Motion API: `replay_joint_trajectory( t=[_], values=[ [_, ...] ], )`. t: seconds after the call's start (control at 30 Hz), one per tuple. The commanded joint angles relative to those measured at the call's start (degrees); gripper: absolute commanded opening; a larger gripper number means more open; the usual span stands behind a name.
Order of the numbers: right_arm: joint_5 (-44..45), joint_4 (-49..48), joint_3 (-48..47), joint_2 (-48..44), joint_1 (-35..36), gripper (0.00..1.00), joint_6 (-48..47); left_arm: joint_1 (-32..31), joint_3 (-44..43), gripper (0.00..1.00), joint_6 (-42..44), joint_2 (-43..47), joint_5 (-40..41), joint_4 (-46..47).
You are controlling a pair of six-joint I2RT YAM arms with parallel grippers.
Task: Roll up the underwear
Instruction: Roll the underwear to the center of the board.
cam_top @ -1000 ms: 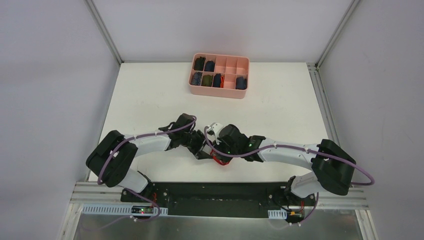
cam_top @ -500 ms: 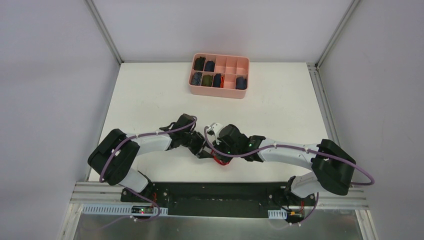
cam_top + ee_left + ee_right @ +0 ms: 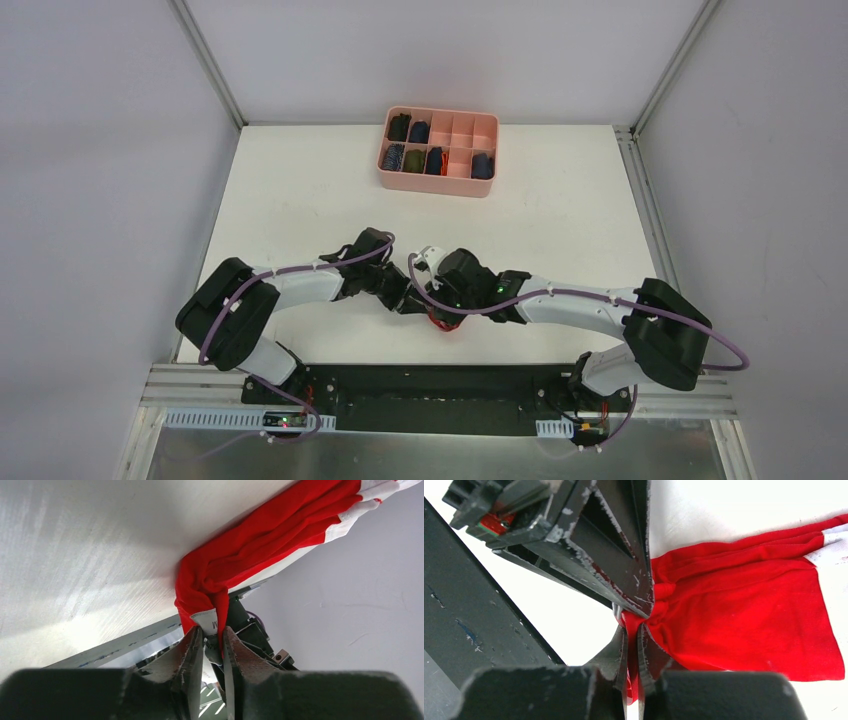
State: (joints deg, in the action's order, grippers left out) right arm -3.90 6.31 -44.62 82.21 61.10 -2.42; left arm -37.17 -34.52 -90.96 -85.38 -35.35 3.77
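The red underwear [image 3: 744, 605] with white band [image 3: 207, 620] lies on the white table near its front edge. In the top view only a small red bit [image 3: 437, 319] shows under the two grippers, which meet there. My left gripper [image 3: 212, 630] is closing on a bunched end of the underwear at the white lettered band. My right gripper [image 3: 633, 627] is shut on a pinched fold of the red cloth, right against the left gripper's fingers [image 3: 624, 570]. The cloth spreads flat away from the right grip.
A pink divided tray [image 3: 466, 187] at the back of the table holds several dark rolled garments. The black base rail [image 3: 430, 385] runs just in front of the grippers. Walls close in on both sides.
The left gripper has closed further. Otherwise both arms hold almost still.
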Motion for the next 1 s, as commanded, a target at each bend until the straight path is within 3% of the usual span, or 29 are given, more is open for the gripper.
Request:
replay_joint_trajectory(
  t=[0.0, 0.07, 0.27, 0.33, 0.37, 0.47, 0.53, 0.7, 0.8, 0.97],
  values=[
    [-0.80, -0.92, -2.51, 0.57, -0.02, 0.00, -0.51, -0.80, -1.50, 0.25, -1.25, 0.75, -0.86, 1.06],
    [-0.97, -0.90, -2.60, 0.64, 0.00, 0.00, -0.46, -0.80, -1.59, 0.29, -1.15, 0.67, -1.01, 1.10],
    [-0.98, -0.88, -2.88, 1.09, 0.03, 0.00, -0.60, -0.89, -2.70, 0.26, -0.94, -0.37, -1.98, 1.62],
    [-0.93, -0.89, -3.05, 1.35, 0.06, 0.00, -0.62, -0.97, -2.74, 0.17, -0.90, -0.55, -1.94, 1.90],
    [-0.93, -0.94, -3.23, 1.47, 0.03, 0.00, -0.54, -0.98, -2.68, 0.02, -1.02, -0.76, -2.04, 1.94],
    [0.13, -0.92, -3.68, 1.48, 0.04, 0.00, -0.59, -0.98, -2.74, 0.00, -1.51, -1.15, -2.82, 1.72],
    [1.21, -0.50, -4.14, 1.26, -0.01, 0.17, -0.61, -0.98, -2.67, 0.00, -1.61, -0.66, -2.32, 0.56],
    [3.12, 0.07, -4.57, -1.44, 0.13, 0.37, -1.94, -0.89, -1.79, 0.00, -1.89, -0.64, -2.09, -0.59],
    [6.44, 0.13, -3.81, -3.99, 0.82, 0.55, -3.84, -0.82, -1.19, 0.00, -2.17, -0.57, -2.15, -0.52],
    [11.82, 3.83, -3.46, -5.83, 4.27, 0.58, -9.34, -0.76, -1.54, 0.00, -2.28, -0.87, -2.29, -0.87]
  ],
)
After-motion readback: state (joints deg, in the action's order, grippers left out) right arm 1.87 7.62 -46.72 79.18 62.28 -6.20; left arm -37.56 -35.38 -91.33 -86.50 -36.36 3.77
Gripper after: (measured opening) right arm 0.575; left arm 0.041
